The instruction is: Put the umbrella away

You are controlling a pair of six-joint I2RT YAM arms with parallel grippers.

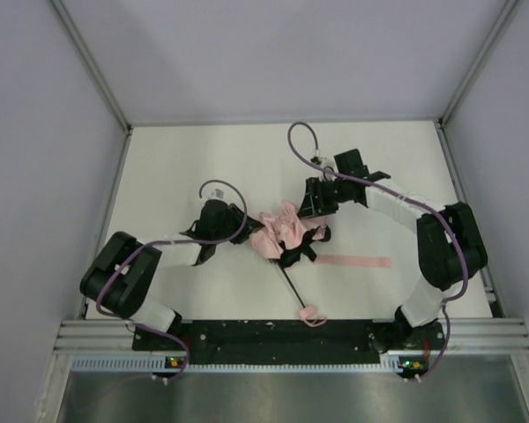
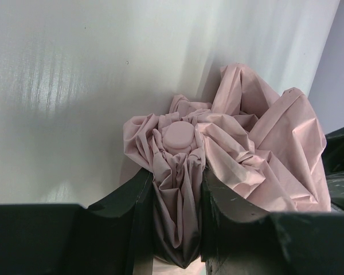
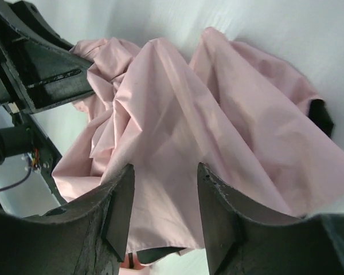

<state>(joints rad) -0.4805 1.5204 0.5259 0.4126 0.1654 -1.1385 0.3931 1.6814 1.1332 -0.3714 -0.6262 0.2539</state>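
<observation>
The pale pink umbrella (image 1: 282, 227) lies crumpled in the middle of the white table. Its thin black shaft (image 1: 293, 289) runs toward the near edge and ends in the small pink handle (image 1: 313, 315). My left gripper (image 1: 247, 231) is shut on a bunch of fabric just below the round pink top cap (image 2: 178, 136); in the left wrist view (image 2: 176, 183) the folds fill the gap between its jaws. My right gripper (image 1: 313, 211) is at the canopy's far right side. In the right wrist view (image 3: 163, 183) its jaws stand apart, with the umbrella's loose fabric (image 3: 178, 120) lying between and beyond them.
A flat pink strip (image 1: 357, 262) lies on the table to the right of the umbrella. Grey walls enclose the table (image 1: 185, 159) on the left, far and right sides. Purple cables (image 1: 301, 141) loop over both arms. The left arm's black gripper body (image 3: 40, 63) shows in the right wrist view.
</observation>
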